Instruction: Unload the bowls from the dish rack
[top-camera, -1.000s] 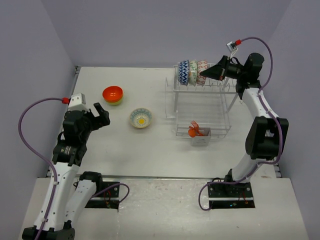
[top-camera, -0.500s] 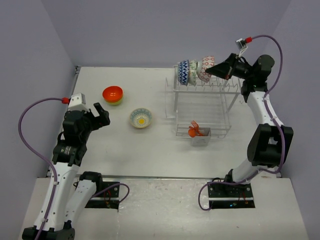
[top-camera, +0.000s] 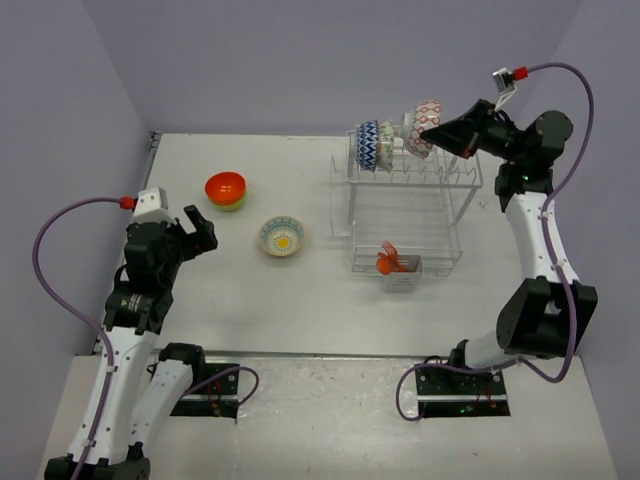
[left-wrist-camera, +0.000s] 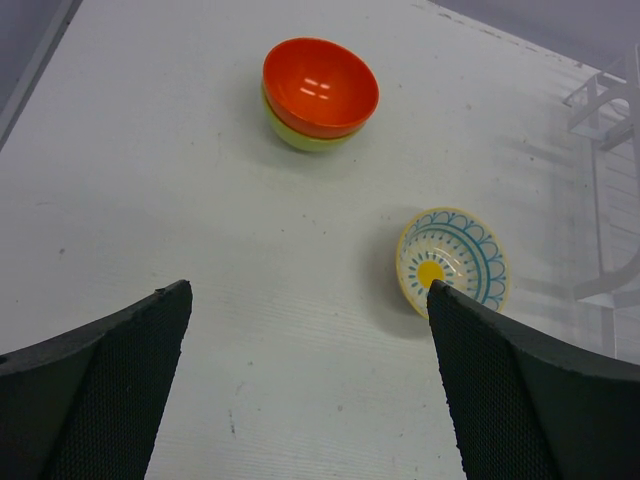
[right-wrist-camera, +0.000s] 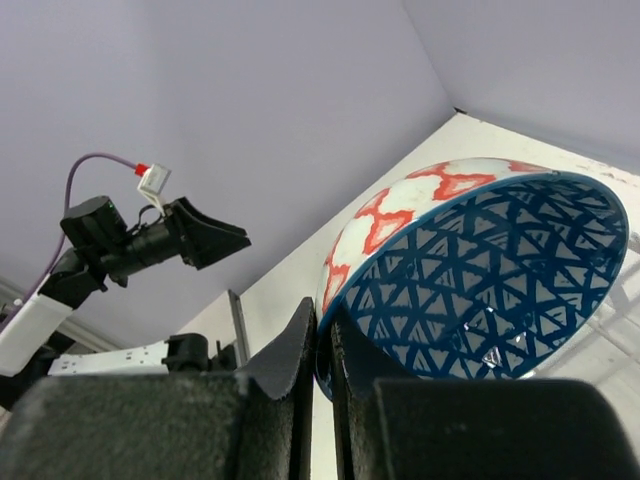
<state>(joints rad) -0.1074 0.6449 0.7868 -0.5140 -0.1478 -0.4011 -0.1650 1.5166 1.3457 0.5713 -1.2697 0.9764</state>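
Observation:
My right gripper (top-camera: 432, 127) is shut on the rim of the red-pink patterned bowl (top-camera: 424, 126), holding it tilted above the middle of the dish rack's top row. In the right wrist view, the fingers (right-wrist-camera: 300, 350) pinch that bowl (right-wrist-camera: 480, 270) at its blue-triangle inner edge. The blue-white zigzag bowl (top-camera: 368, 145) and green-white bowl (top-camera: 386, 142) stand in the white wire dish rack (top-camera: 440, 184). On the table lie an orange bowl (top-camera: 225, 186) stacked in a lime-green one (left-wrist-camera: 300, 137) and a pale yellow bowl (top-camera: 281, 236). My left gripper (top-camera: 200, 232) hovers open at the left, apart from them.
A small white caddy (top-camera: 402, 279) with orange utensils (top-camera: 387, 261) hangs on the rack's front. Purple walls close the table's back and sides. The left wrist view shows bare white table between the open fingers (left-wrist-camera: 110, 370), with a rack corner (left-wrist-camera: 610, 100) at the right edge.
My right gripper has lifted the red-pink bowl up and to the right, out of the rack's top row. The left arm has stayed still.

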